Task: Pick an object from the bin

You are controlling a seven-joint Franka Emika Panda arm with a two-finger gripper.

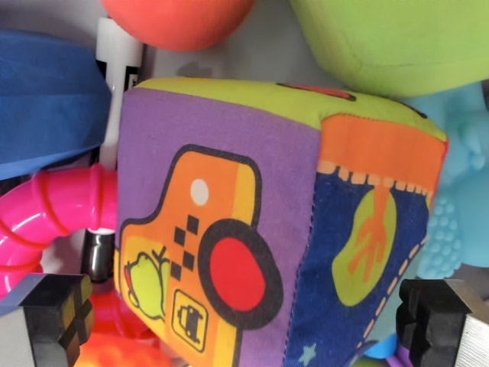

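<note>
Item: soft printed cube [267,222], centre frame, filling most of your view. Gripper [252,321] spread wide, one finger [50,317] at lower left and one at lower right, straddling the cube; contact probably not yet made. Step: closing approach. Next: descend, then squeeze. Clearance: pink ring [53,222] crowds the left; teal toy [454,191] the right.

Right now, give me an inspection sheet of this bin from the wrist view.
Surface: grey bin floor, mostly covered.
Job's things: soft fabric cube with a taxi print, centred between the jaws.
Clutter: pink ring, blue cloth piece, white marker, orange ball, green soft block, light blue rubber toy.
Grippers: gripper open, jaws either side of the cube.
Cables: nothing seen.
Surroundings: nothing seen.
</note>
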